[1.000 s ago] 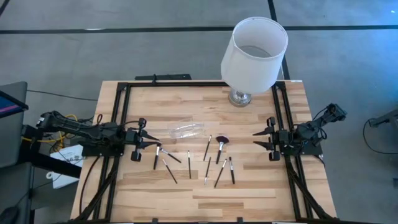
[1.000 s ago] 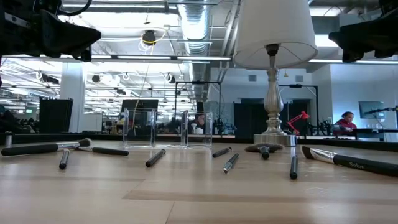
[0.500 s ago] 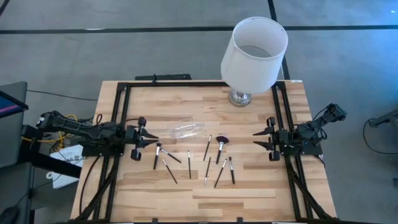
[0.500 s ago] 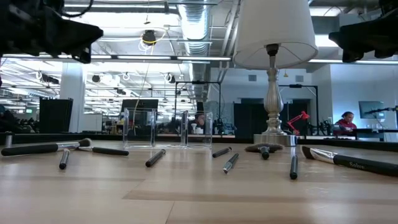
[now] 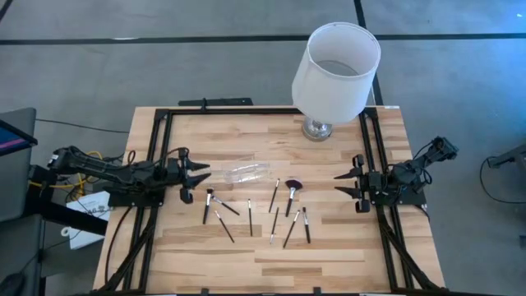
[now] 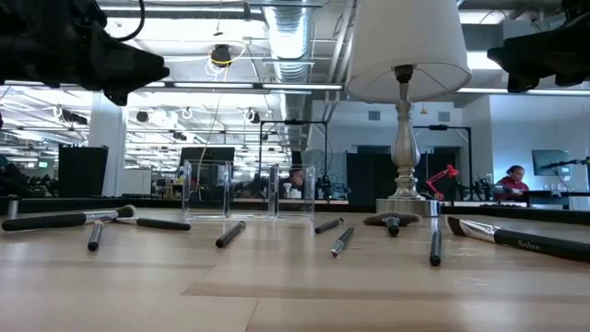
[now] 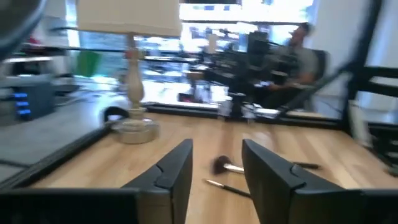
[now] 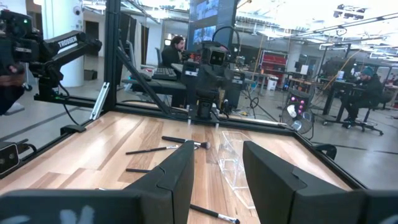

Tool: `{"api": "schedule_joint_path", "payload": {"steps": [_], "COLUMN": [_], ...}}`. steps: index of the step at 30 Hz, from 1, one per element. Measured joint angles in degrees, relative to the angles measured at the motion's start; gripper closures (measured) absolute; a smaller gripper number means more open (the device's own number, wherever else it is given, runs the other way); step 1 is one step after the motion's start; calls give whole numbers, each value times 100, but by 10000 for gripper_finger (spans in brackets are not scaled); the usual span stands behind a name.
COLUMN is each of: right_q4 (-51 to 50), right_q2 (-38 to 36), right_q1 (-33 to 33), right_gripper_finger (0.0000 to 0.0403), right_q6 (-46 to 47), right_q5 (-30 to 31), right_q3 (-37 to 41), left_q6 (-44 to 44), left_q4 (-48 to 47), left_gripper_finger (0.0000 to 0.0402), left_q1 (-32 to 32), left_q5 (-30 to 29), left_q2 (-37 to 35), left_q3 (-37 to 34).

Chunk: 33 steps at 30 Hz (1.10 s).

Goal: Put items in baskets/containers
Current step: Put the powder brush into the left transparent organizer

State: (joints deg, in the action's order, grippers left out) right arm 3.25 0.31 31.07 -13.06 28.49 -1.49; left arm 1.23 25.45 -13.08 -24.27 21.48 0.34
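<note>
Several thin dark-handled makeup brushes (image 5: pixel 251 215) lie flat and scattered on the wooden table. One of them has a fluffy purple head (image 5: pixel 294 185). The clear plastic holder stands upright just beyond them, and it also shows in the right wrist view as the holder (image 8: pixel 233 165). My left gripper (image 5: pixel 196 174) is open, hovers above the table and stands left of the holder. My right gripper (image 5: pixel 337 185) is open and hovers right of the brushes. Neither touches anything.
A lamp with a white shade (image 5: pixel 337 70) stands on its silver base (image 5: pixel 316 129) at the table's far edge, right of centre. A black frame (image 5: pixel 160 131) runs along the left, right and far sides. Bare wood lies between the brushes and the near edge.
My left gripper has moved toward the table's far edge, while staying above the table. The right arm, the brushes and the holder have kept still.
</note>
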Motion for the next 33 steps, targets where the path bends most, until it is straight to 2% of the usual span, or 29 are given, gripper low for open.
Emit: {"api": "schedule_joint_path", "payload": {"steps": [3,7,9,13,17,21,24,27,33], "right_q4": [-1,-2,-2,-2,-1,0,-2,-1,0], "right_q2": [-1,-1,-2,-2,-2,-2,-2,-2,-2], "right_q1": [0,1,0,0,0,0,0,1,0], "right_gripper_finger": [274,274,274,274,274,274,274,274,274], "right_q6": [0,0,0,0,0,0,0,0,0], "right_q5": [0,0,0,0,0,0,0,0,0], "right_q3": [0,1,-1,0,-1,2,-1,1,2], "left_q6": [26,98,491,969,398,-134,-179,-277,-990], "left_q4": [306,420,403,-4,-338,-412,-414,-411,-400], "left_gripper_finger": [262,264,265,265,265,266,266,266,266], "left_q1": [21,64,79,136,211,245,245,243,133], "left_q5": [-521,-284,-269,-579,-626,-724,-920,-1110,-1133], "left_q2": [1,70,255,811,1435,2075,2526,2849,3218], "left_q3": [0,318,619,1303,1713,1729,1729,1727,1727]}}
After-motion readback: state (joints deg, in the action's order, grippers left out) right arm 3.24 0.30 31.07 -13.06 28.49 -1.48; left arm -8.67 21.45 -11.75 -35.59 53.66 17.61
